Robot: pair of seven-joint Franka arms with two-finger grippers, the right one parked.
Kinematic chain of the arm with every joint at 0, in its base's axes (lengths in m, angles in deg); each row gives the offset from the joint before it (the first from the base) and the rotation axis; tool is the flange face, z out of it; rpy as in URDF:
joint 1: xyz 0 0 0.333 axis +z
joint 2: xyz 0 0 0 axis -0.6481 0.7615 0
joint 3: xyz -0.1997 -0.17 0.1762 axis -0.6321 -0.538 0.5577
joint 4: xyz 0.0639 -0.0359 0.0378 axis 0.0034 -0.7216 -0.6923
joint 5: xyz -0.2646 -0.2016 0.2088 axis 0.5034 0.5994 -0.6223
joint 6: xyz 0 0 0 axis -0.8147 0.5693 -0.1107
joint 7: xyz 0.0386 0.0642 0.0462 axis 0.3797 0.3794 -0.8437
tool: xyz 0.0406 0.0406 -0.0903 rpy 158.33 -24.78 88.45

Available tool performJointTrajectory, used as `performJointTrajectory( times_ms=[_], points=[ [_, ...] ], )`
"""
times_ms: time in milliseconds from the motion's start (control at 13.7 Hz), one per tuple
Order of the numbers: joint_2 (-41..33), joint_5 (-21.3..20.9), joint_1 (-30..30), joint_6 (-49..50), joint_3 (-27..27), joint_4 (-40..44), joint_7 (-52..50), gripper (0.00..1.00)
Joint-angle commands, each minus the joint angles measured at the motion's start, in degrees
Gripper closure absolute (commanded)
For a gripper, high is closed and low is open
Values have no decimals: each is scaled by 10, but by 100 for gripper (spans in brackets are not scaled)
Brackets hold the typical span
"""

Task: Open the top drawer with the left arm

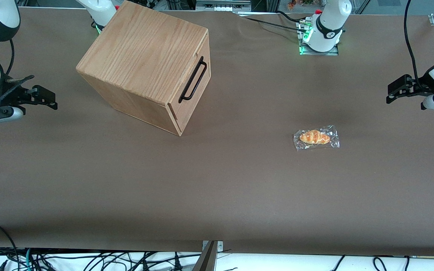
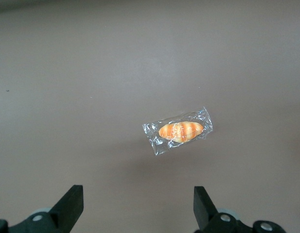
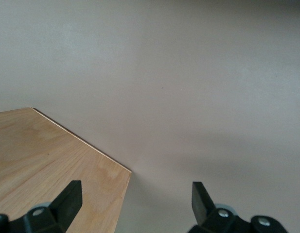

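Wrapped bread roll (image 1: pixel 316 137), glossy orange-brown in crinkled clear film, lies flat on the matte brown table (image 1: pixel 217 188), nearest the front camera. Top drawer (image 1: pixel 193 84): light oak grain, fully closed in its oak box casing (image 1: pixel 141 56), long black U-shaped bar handle (image 1: pixel 193 80) on its front; sits toward the parked arm's end. Left arm's gripper (image 1: pixel 399 90) hovers above the table at the working arm's end, fingers (image 2: pixel 69 204) spread wide, holding nothing, well apart from the drawer.
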Motion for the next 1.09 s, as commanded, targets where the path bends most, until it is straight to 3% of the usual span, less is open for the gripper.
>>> performJointTrajectory(
  times_ms=[0, 656, 801, 1020],
  points=[
    [-4, -12, 2, -3, -1, -3, 11, 0],
    [11, -11, -2, 3, -1, -6, 9, 0],
    [29, 38, 7, 31, -1, -6, 10, 0],
    [54, 50, -4, 48, -1, -5, 9, 0]
  ],
)
